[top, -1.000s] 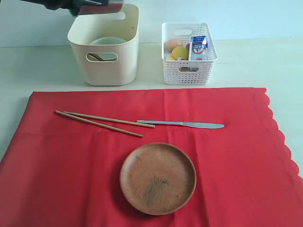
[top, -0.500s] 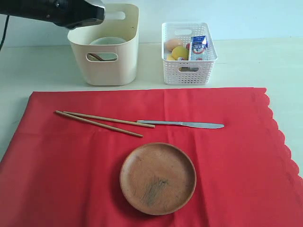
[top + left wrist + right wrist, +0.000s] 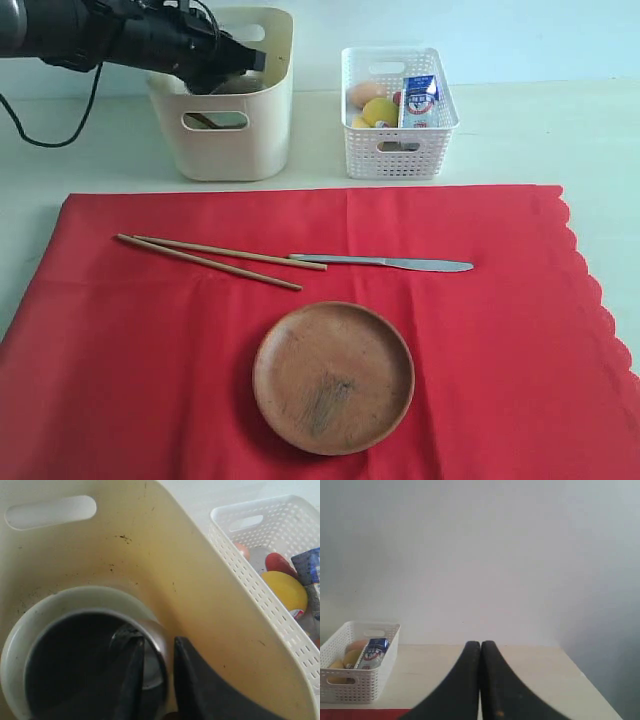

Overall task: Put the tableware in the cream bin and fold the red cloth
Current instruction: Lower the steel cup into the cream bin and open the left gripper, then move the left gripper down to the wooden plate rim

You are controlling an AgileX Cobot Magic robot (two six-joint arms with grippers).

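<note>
the cream bin is our landmark, standing on the pale table. inside it we see the pale bowl, and upright in the bowl the steel tumbler. through the bin's front cut-out a dark wooden spoon shows.

the left gripper reaches in over the bin's rim. its 2 fingers stand a little apart, 1 inside the tumbler and 1 outside, with the tumbler's shiny wall in the narrow gap. whether the pads press that wall or stand clear of it we cannot tell.

in front of the bin the red cloth lies spread flat, with its scalloped edge on the far right. on the cloth, nearest the bin, lie the 2 chopsticks, close together at their left ends and fanning apart toward the right. the metal knife lies in line with them, its handle end just beside the tip of 1 chopstick. the round wooden plate sits farther from the bin, apart from both.

just beside the bin, to its right, stands the white lattice basket, holding a lemon and a milk carton.

the right gripper hangs over the table with its fingers pressed together and nothing between them.
</note>
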